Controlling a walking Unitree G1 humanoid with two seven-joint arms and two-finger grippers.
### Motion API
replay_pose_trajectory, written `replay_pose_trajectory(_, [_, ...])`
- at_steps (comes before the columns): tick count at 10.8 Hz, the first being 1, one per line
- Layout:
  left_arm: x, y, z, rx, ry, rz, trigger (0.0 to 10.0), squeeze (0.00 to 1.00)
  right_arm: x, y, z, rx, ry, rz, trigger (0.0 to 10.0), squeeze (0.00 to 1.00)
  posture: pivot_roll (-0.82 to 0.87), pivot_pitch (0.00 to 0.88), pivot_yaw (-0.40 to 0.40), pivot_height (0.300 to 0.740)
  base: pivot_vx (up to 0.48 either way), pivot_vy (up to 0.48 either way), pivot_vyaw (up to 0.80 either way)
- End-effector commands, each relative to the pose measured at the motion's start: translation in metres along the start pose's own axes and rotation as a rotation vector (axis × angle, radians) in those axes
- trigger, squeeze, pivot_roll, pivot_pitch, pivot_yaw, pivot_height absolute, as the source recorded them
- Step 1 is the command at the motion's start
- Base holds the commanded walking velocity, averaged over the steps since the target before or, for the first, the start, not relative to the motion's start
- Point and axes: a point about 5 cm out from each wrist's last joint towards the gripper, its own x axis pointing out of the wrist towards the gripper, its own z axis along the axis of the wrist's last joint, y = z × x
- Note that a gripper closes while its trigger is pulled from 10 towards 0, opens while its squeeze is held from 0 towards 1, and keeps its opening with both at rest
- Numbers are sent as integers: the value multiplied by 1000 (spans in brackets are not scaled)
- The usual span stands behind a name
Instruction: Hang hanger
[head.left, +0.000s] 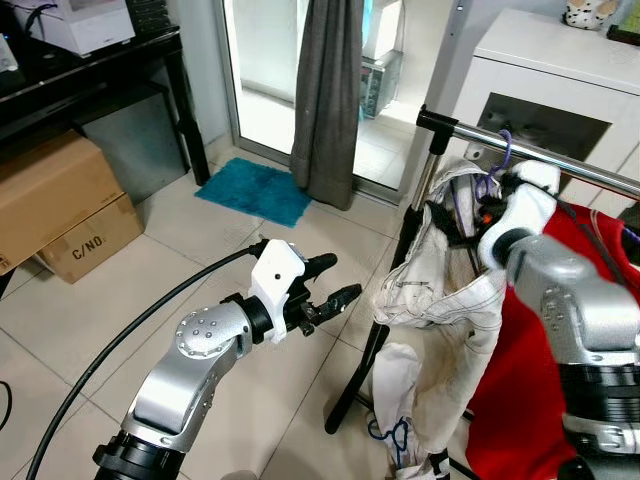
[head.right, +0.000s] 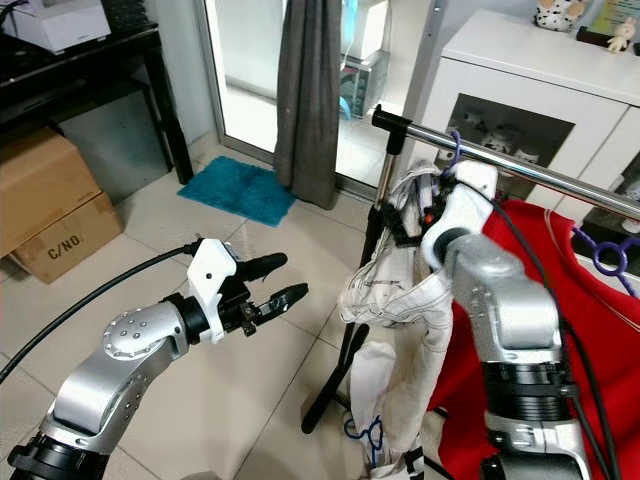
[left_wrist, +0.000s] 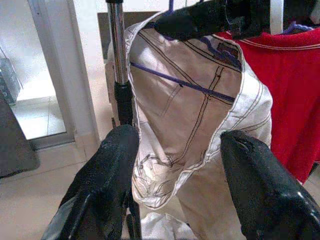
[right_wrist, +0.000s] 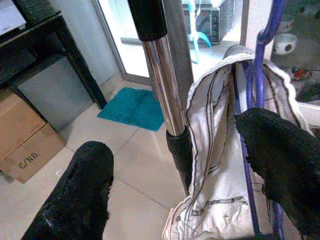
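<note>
A purple hanger (head.left: 503, 150) hooks over the chrome rail (head.left: 570, 167) of a clothes rack. A white pair of trousers (head.left: 440, 290) droops from it. My right gripper (right_wrist: 172, 140) is up at the rail's left end, open. Its fingers are spread wide, with one fingertip (right_wrist: 270, 135) beside the hanger's purple wire (right_wrist: 257, 90) and the rack's post (right_wrist: 167, 85) between them. My left gripper (head.left: 345, 278) is held out at mid height, left of the rack. It is open, holds nothing and points at the trousers (left_wrist: 190, 115).
A red garment (head.left: 560, 350) hangs to the right of the trousers. A white cabinet (head.left: 560, 80) stands behind the rack. A grey curtain (head.left: 330, 100), a teal mat (head.left: 255, 190), cardboard boxes (head.left: 50, 200) and a black table (head.left: 100, 70) are on the left. A black cable (head.left: 130, 320) trails from my left arm.
</note>
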Motion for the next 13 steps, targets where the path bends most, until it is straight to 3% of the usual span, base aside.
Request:
replay_pose_trajectory(1, [3,0,7,18,-34,-11,10000,0,-4,-4,6,-12,-17,-23,10000,0,23,0,-9,740,0,0,0])
replay_pose_trajectory(4, [5,3,23,27,-155,-15,10000,0,1,-6,8,-10,-20,-48,10000,0,16,0,6,740,0,0,0])
replay_pose_trajectory(10, [3,-4,23,12,-157,-77,10000,0,22,-4,10,12,-26,-79,10000,0,32,0,12,740,0,0,0])
replay_pose_trajectory(13, [1,-4,21,11,-145,-84,10000,0,34,-12,10,26,-13,-139,10000,0,38,0,12,740,0,0,0])
